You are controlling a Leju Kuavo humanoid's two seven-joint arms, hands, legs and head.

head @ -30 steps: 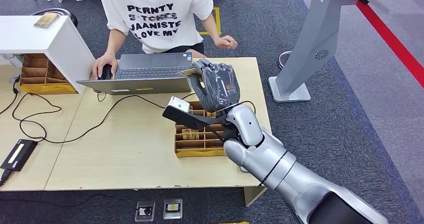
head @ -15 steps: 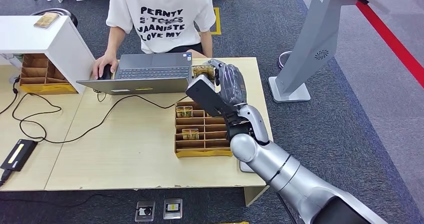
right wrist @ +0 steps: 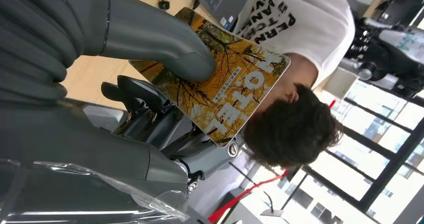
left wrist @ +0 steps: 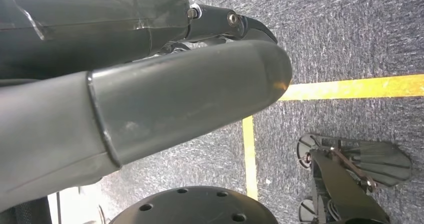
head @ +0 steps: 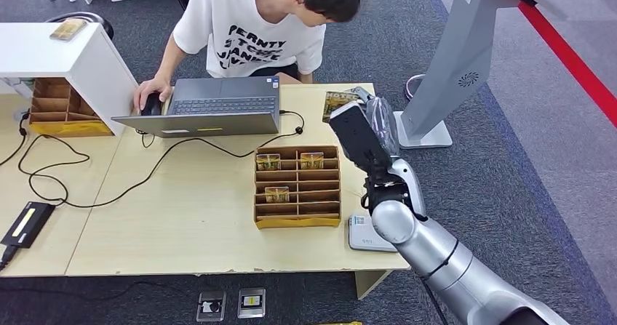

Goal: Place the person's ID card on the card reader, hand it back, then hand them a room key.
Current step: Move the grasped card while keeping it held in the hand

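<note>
So the room is all dark grey carpet (head: 509, 121) with a red stripe (head: 575, 56) running down the right and yellow tape lines; a big grey kiosk stand (head: 451, 63) sits just off the table's far right corner. The light wooden table (head: 182, 223) has a white box shelf (head: 65, 56) on the left, a grey laptop (head: 211, 107) in front of a person in a white printed t-shirt (head: 255, 38), a cardboard divided card tray (head: 297, 187) with a few cards in its slots, a white card reader (head: 367, 234) on the near right edge beside the tray, and a black adapter (head: 28, 223) on the far left with cables trailing. The right hand (head: 364, 118) is up over the far right corner, thumb pressing the yellow autumn-leaf HOTEL room key card (right wrist: 225, 78) against its dark fingers (right wrist: 150, 108); the card's long axis points out from the hand toward the person, free end towards their head. The left hand (left wrist: 150, 98) hangs above the carpet; can't tell how its fingers are set.
</note>
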